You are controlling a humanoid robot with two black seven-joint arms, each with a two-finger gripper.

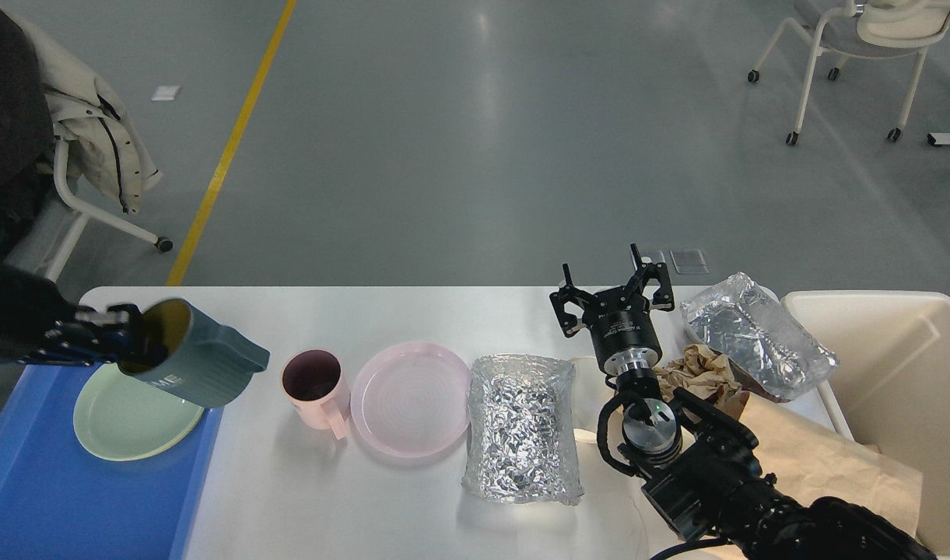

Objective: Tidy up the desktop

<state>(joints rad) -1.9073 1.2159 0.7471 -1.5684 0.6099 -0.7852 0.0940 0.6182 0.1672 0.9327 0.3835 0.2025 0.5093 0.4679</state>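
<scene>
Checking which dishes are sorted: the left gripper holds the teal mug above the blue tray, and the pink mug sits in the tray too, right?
Not quite. The head view shows the pink mug on the desktop, beside the pink plate. The left gripper does hold the teal mug above the blue tray.

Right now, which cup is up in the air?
The teal mug. The left claw grips its rim and holds it tilted above the blue tray and green plate. The pink mug stands on the desktop.

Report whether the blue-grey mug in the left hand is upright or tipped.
Tipped. The blue-grey mug hangs above the green plate with its mouth turned sideways toward the left hand, which grips its rim. Contents: cannot tell.
</scene>
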